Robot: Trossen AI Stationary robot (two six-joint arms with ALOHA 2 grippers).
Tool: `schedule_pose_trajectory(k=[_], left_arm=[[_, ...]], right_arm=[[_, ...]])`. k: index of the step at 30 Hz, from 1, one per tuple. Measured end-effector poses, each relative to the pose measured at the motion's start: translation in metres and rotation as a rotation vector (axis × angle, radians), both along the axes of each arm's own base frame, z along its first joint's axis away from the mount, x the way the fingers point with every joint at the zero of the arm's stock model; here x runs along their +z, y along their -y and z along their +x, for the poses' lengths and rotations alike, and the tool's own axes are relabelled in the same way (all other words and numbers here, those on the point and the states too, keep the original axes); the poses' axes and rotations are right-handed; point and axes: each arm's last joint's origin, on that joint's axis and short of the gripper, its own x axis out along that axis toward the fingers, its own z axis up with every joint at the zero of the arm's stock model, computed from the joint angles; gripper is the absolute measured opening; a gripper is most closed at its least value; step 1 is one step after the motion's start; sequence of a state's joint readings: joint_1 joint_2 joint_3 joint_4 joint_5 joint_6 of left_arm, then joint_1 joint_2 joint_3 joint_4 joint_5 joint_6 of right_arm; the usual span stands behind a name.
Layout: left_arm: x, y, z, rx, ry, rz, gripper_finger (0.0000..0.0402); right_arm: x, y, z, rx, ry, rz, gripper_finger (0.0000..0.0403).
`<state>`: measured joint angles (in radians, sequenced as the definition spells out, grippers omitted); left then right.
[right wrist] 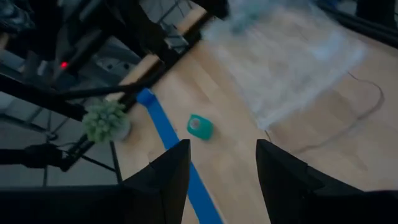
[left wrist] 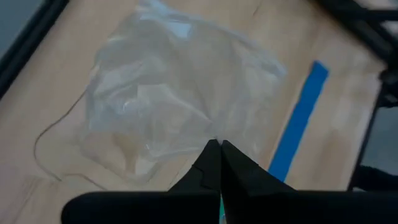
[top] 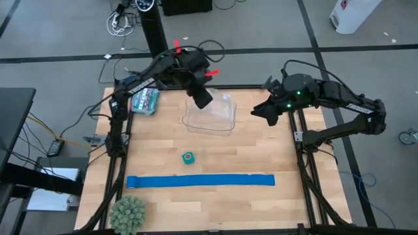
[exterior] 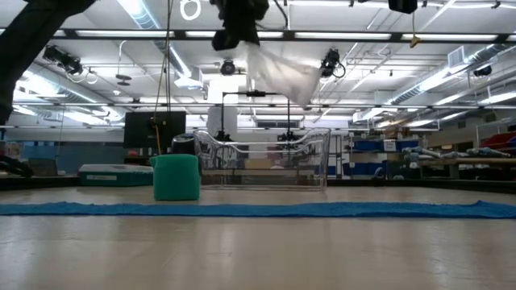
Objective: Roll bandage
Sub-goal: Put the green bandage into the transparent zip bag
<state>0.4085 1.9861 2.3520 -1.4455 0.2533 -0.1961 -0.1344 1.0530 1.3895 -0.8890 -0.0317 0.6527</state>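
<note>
A small teal roll [top: 188, 157] is standing on its end on the table, near the middle; it also shows in the low view [exterior: 176, 177] and the right wrist view [right wrist: 199, 126]. My left gripper [top: 201, 96] is shut on a clear plastic bag [left wrist: 180, 93], held high over a clear tray [top: 210, 116] at the far side. My right gripper [right wrist: 217, 163] is open and empty, in the air at the far right [top: 264, 111]. The bandage, a royal-blue strip [top: 199, 181], lies flat along the near part of the table. My left gripper pinches the clear plastic bag at its edge [left wrist: 214, 138] between its two shut fingers. The fingers come from above. The bag [exterior: 278, 71] hangs slack below the gripper, lifted clear above the tray.
A teal package [top: 145, 101] lies at the far left. A small spiky green plant [top: 127, 212] stands at the near left corner. The blue strip also shows in the low view [exterior: 242, 209], just in front of the teal roll. Bare wood lies between roll and tray.
</note>
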Motion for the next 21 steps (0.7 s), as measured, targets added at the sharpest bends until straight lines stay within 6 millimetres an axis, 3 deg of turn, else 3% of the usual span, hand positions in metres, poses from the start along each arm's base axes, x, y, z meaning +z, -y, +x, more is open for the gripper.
schedule_pose_trajectory(k=[5, 11, 16, 21], left_arm=[[0.029, 0.023, -0.006, -0.015, 0.146, 0.064, 0.0000], [0.065, 0.076, -0.017, -0.023, 0.278, 0.271, 0.0000], [0.082, 0.116, -0.028, 0.041, 0.308, 0.448, 0.0000], [0.084, 0.140, -0.029, 0.086, 0.317, 0.540, 0.0000]], right_arm=[[-0.002, 0.005, -0.003, 0.027, -0.031, -0.011, 0.0176], [0.004, 0.003, -0.013, 0.032, 0.009, -0.021, 0.0174], [0.011, -0.001, -0.029, 0.068, 0.064, 0.009, 0.0174], [0.016, -0.003, -0.029, 0.114, 0.121, 0.020, 0.0174]])
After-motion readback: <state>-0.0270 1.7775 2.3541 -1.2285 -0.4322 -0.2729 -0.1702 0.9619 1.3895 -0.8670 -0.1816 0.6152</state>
